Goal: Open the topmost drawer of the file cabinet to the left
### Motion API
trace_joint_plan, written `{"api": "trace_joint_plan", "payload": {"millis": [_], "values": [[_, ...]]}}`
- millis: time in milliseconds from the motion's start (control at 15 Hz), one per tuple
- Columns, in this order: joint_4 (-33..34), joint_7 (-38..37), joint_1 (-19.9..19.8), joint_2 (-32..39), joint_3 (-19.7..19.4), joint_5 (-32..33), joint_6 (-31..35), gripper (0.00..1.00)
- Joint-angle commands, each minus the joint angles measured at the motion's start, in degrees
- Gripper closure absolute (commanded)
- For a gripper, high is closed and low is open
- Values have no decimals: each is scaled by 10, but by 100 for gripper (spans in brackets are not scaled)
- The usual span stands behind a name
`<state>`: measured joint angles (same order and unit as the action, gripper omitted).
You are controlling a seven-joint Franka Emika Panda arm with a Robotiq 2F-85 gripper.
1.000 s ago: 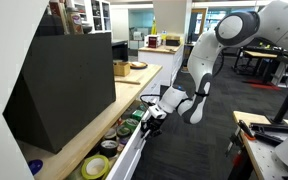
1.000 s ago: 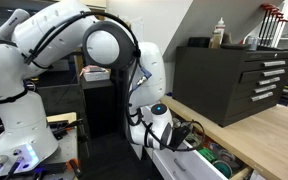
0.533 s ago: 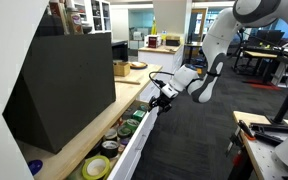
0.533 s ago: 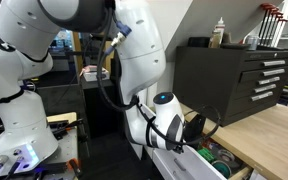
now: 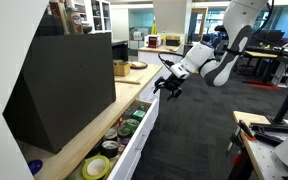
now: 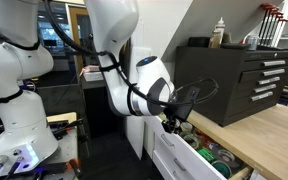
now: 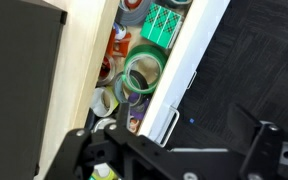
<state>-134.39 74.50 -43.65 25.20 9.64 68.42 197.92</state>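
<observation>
The topmost drawer (image 5: pixel 141 137) of the file cabinet (image 5: pixel 81 140) stands pulled out in both exterior views, its white front (image 6: pixel 172 158) facing the aisle. Inside lie tape rolls (image 7: pixel 142 72) and green items (image 7: pixel 162 25). The slim silver handle (image 7: pixel 174 126) shows on the drawer front (image 7: pixel 191 65) in the wrist view. My gripper (image 5: pixel 170 86) hangs above the far end of the drawer, clear of it, open and empty. The wrist view looks down past the spread black fingers (image 7: pixel 260 135) of the gripper (image 7: pixel 179 145) onto handle and floor. It also hovers over the drawer's end in an exterior view (image 6: pixel 175 118).
A big black tool chest (image 5: pixel 69 80) stands on the cabinet's light wood top (image 6: pixel 274 135). A small box (image 5: pixel 121 68) sits farther along the top. Dark carpet (image 5: pixel 199 130) fills the aisle. A workbench corner (image 5: pixel 269 140) lies at the right.
My gripper has let go of the drawer handle, opened wide, and risen up and away from the drawer front. The drawer has stayed pulled out.
</observation>
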Motion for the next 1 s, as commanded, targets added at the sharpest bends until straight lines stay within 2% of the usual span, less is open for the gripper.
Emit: {"api": "trace_joint_plan", "payload": {"millis": [0,200,467,600,667,733,800,933], "values": [[-91,-69,7,-111,9,-41,-40,0],[-100,-118,20,-136,13,-104,-69,0],[-72,-168,56,-132,3,-190,-131,0],[-62,-203,85,-133,-14,-221,-165,0],[-61,-212,131,-138,-55,-248,-173,0],[-57,-223,151,-145,-72,-261,-188,0],[-56,-187,100,-115,-31,-238,-150,0],[-49,-201,132,-118,-56,-254,-163,0]]}}
